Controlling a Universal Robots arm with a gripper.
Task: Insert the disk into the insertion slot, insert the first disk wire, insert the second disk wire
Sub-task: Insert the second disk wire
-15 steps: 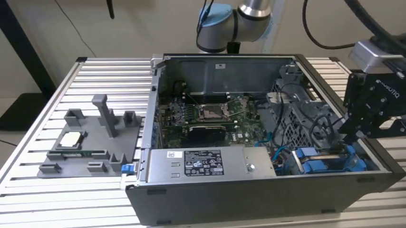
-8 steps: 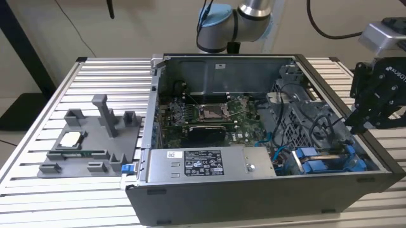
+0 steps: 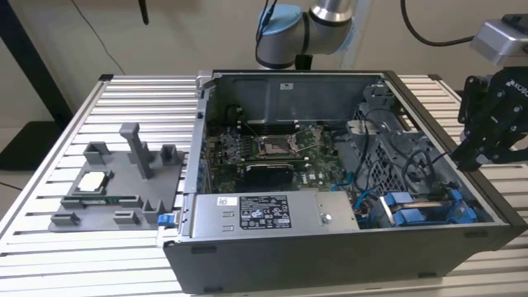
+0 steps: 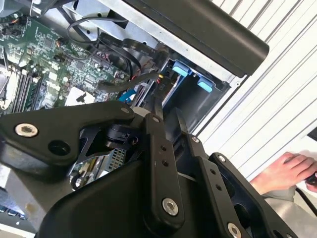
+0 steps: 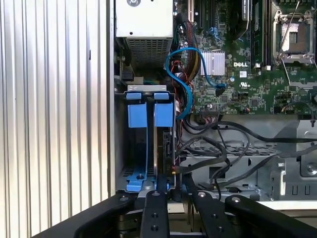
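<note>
Your exterior view looks down on the whole computer case; both wrist views sit close over its drive bay.

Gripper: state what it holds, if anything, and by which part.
Cannot be told. The gripper is down beside the blue carriers, with black wires right at its tip. The views do not settle whether it grips one.

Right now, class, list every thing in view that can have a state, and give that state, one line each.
Computer case, open, side panel off.
Disk, standing in its bay slot.
Processor socket, bare, no cooler.
Blue cable, looped loose above the board.
Black wires, lying loose beside the bay.
Gripper, poised at the bay's end.
</note>
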